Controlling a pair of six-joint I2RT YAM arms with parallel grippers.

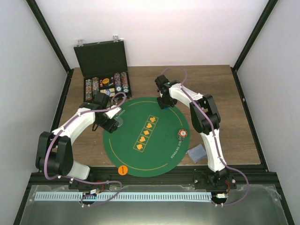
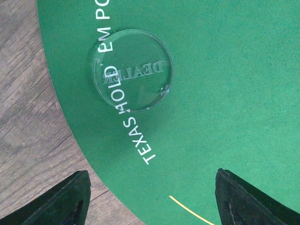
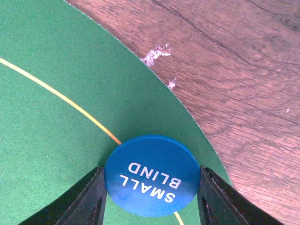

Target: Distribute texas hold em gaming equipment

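Observation:
A clear round disc marked DEALER (image 2: pixel 132 70) lies flat on the green felt mat (image 2: pixel 234 93), near its left rim (image 1: pixel 118 122). My left gripper (image 2: pixel 151 180) hovers just short of it, open, with nothing between its fingers (image 2: pixel 75 197). At the mat's far rim my right gripper (image 3: pixel 152 183) is shut on a blue disc marked SMALL BLIND (image 3: pixel 152 161), one finger on each side, the disc lying flat over the yellow line. A red-and-white stack of discs (image 1: pixel 182 134) stands on the mat's right side. An orange disc (image 1: pixel 123 170) lies by the near rim. Grey-blue cards (image 1: pixel 197 153) lie on the wood at the right.
The black hinged case (image 1: pixel 101 58) stands open at the back left, with rows of discs (image 1: pixel 107 86) in its tray. Wooden table (image 1: pixel 225 108) surrounds the mat. Black frame posts run up both sides.

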